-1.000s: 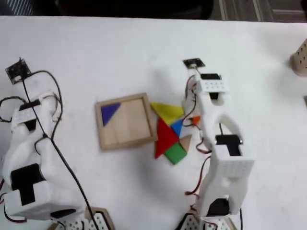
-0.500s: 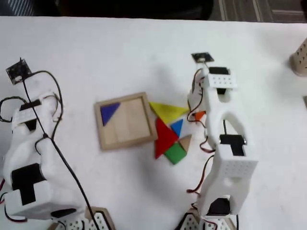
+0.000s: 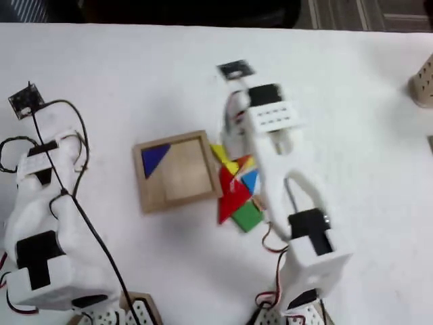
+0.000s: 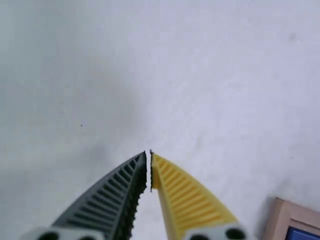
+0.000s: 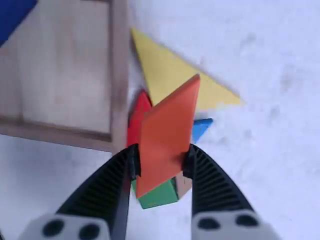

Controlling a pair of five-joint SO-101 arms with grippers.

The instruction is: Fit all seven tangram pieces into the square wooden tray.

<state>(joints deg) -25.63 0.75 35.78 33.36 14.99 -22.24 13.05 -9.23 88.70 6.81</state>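
The right gripper (image 5: 160, 159) is clamping its black fingers on the two long edges of the orange parallelogram (image 5: 167, 127) and is holding it tilted above the loose pieces, just beside the outer rim of the square wooden tray (image 5: 119, 75). Under the held piece, the yellow triangle (image 5: 162, 72) is lying flat on the white table (image 3: 135, 74) with one point close to the tray's wall, and the red triangle (image 5: 138, 112) is lying against that same wall. The light blue triangle (image 5: 201, 128) is peeking out on the far side of the orange parallelogram, while the green piece (image 5: 157, 196) and a tan piece (image 5: 184, 185) are sitting between the gripper's fingers, lower down on the table. From above, the right arm (image 3: 284, 162) is stretching over this cluster, which is resting against the tray's right side. Inside the tray, a dark blue triangle (image 3: 154, 158) is sitting in one corner, with bare wood around it. The left gripper (image 4: 149, 157) is hovering over bare table with its grey and yellow fingers pressed together on nothing, and a corner of the tray is showing near it.
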